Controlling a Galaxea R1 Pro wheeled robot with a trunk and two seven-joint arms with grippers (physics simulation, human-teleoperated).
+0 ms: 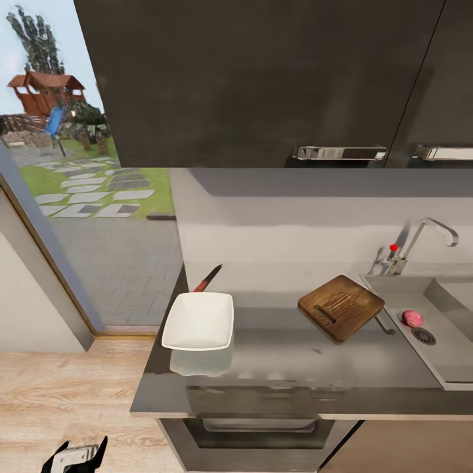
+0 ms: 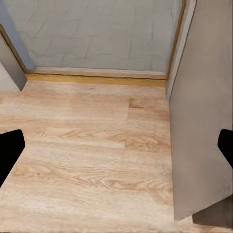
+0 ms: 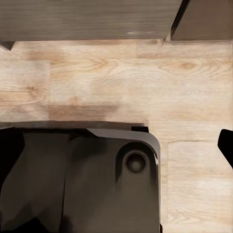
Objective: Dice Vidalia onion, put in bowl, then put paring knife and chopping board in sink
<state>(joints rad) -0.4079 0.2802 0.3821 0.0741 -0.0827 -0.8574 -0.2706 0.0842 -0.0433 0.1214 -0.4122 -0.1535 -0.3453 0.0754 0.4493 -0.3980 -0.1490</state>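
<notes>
Plainly, the Vidalia onion [image 1: 412, 318] sits in the sink [image 1: 453, 368] beside the drain, far to the right; the left gripper [image 1: 75, 454] hangs low by the floor, fingers spread, and the right gripper's state I cannot tell; judging by side, the right arm suits the reach.

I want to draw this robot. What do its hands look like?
Little of them shows. Low in the head view, the left gripper has black pointed fingers around a light grey middle block. In the left wrist view its fingertips are plain black shapes with slanted ends. In the right wrist view two black fingertips show. I see no cables or markings.
</notes>
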